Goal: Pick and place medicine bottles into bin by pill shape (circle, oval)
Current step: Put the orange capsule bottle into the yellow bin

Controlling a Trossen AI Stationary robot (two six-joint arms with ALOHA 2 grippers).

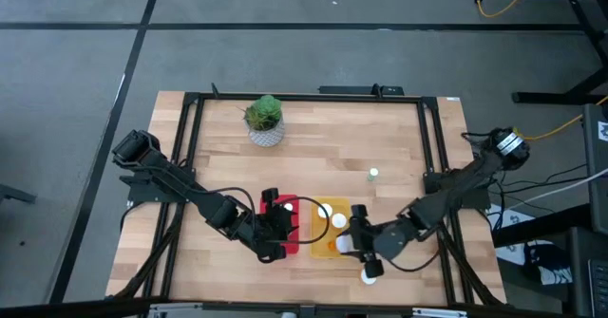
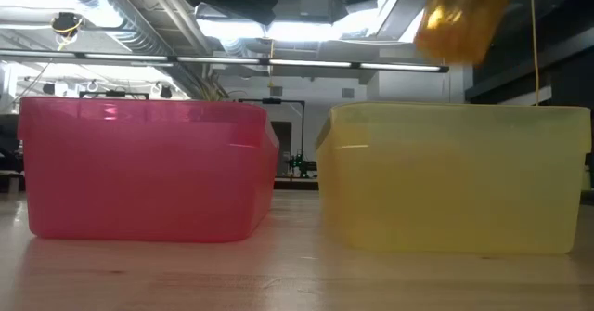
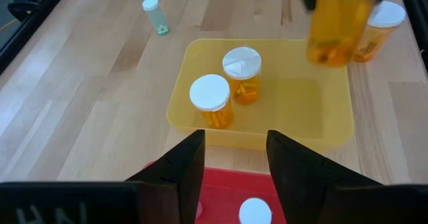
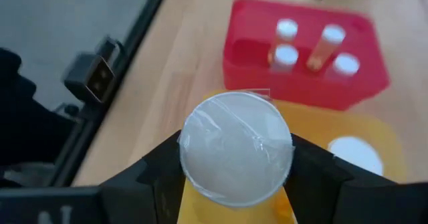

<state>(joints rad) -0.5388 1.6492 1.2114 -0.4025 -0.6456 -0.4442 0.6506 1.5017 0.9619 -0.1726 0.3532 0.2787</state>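
From above, the light wooden table (image 1: 218, 147) is carrying a red plastic bin (image 1: 285, 225) and a yellow plastic bin (image 1: 329, 225) sitting side by side near the front edge. The left gripper (image 1: 278, 231) is hanging over the red bin, and the right gripper (image 1: 358, 231) is reaching in at the yellow bin's right edge. A small green potted plant (image 1: 265, 119) is standing near the back of the table, a tiny pale bottle (image 1: 373, 175) is standing alone behind the bins, and a white-capped bottle (image 1: 370, 276) is sitting on the wood just in front of the right gripper. From table height, the red bin (image 2: 148, 170) and the yellow bin (image 2: 455, 176) are filling the view, and a big orange medicine bottle (image 2: 462, 16) is hanging in the air, tilted, above the yellow bin. In the left wrist view, the left gripper (image 3: 235, 158) is showing its 2 dark fingers spread apart with nothing between them, and 2 orange bottles with white caps (image 3: 227, 90) are standing inside the yellow bin (image 3: 314, 134). The big orange bottle (image 3: 338, 25) is hanging over the bin's far side. In the right wrist view, the right gripper (image 4: 235, 158) is pinching the big orange bottle by its round white cap (image 4: 235, 147), and 4 small bottles (image 4: 311, 47) are standing in the red bin (image 4: 247, 63).
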